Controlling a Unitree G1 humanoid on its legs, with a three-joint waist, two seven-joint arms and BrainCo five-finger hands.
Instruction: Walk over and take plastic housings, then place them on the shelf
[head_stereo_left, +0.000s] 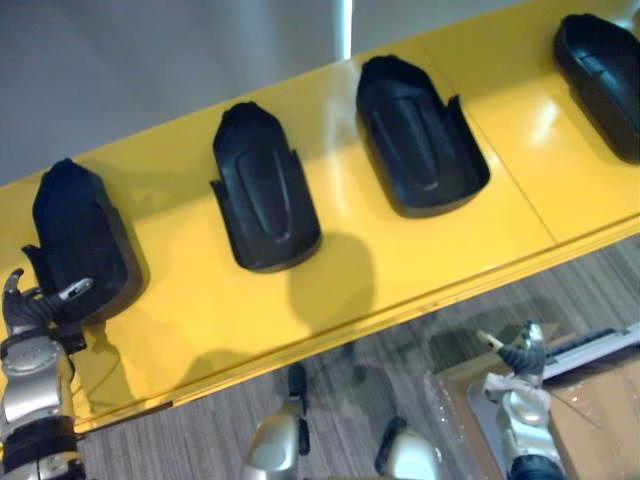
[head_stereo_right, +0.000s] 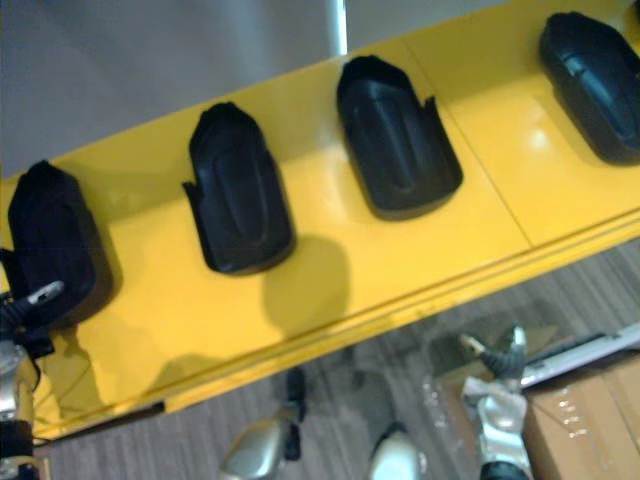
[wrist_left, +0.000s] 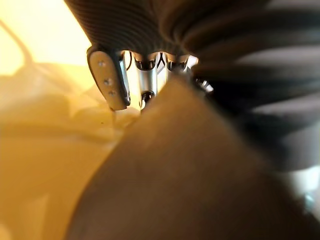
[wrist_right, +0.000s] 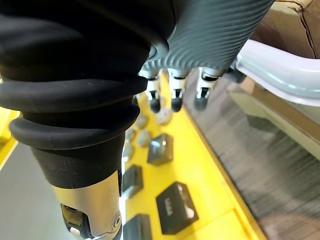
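My left hand is open at the nine-o'clock housing near the shelf lip, a hasty release could drop it; right hand slack.

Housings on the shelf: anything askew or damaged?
Nothing stands out. The four housings lie in a row on the yellow shelf, apart, angled alike, no visible damage. The left hand is at the leftmost housing.
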